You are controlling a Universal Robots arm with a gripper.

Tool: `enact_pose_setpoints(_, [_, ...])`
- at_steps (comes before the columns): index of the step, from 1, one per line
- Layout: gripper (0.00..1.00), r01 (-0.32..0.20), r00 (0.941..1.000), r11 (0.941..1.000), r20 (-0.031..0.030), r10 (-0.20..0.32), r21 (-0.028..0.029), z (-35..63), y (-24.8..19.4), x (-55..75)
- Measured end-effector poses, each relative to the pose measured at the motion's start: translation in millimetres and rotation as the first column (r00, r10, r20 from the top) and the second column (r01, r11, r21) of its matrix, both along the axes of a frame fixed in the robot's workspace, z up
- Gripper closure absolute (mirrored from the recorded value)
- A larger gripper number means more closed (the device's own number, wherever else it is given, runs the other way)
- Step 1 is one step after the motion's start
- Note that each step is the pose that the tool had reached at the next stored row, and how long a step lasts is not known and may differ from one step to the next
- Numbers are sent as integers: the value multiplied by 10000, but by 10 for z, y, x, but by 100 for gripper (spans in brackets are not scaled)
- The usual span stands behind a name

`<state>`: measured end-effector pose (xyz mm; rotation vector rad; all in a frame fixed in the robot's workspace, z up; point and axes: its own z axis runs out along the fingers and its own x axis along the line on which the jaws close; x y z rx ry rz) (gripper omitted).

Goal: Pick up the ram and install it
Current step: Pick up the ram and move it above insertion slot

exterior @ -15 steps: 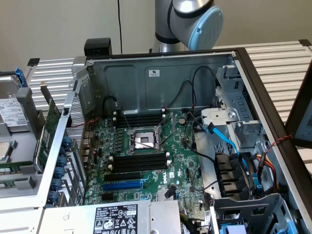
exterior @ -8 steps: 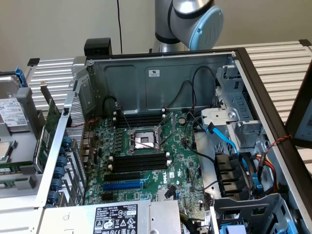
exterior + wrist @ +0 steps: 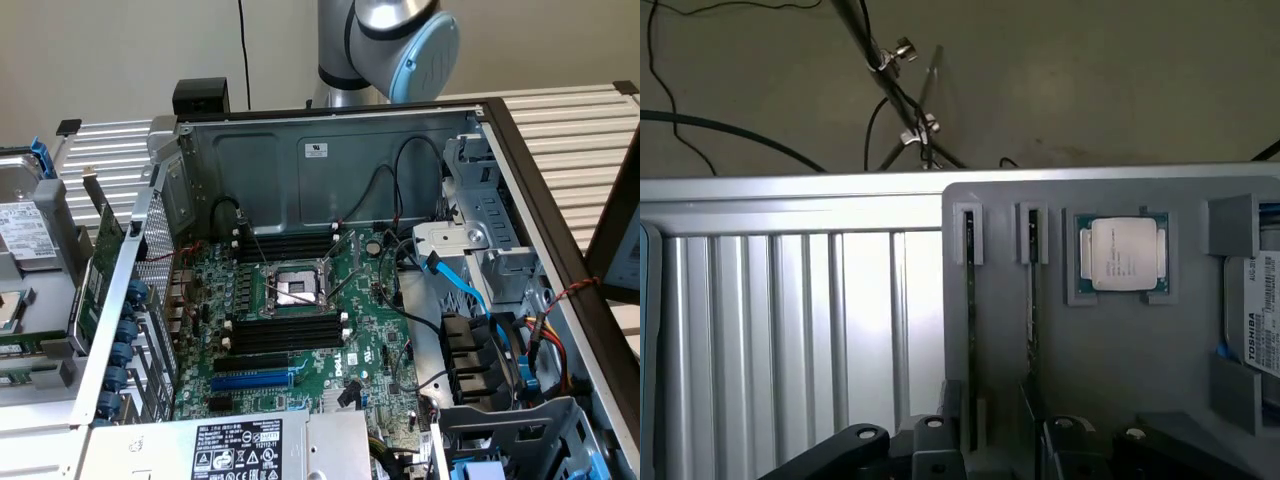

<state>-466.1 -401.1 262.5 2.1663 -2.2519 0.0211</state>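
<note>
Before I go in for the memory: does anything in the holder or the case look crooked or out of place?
Nothing stands out. Both memory sticks stand straight on edge in the gray holder, the processor lies flat in its pocket, and the black memory slots sit empty.

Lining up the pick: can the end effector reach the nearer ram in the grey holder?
Likely yes: the ram stands edge-up, uncovered, and the open end effector straddles its line, nothing between.
</note>
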Motion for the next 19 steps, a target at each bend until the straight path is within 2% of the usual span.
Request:
enact_pose_setpoints(12, [64, 76, 10000, 10000, 2, -76, 1, -220, -30, 1])
enact_pose_setpoints(19, [64, 101, 9999, 9999, 1, -101, 1, -347, -66, 1])
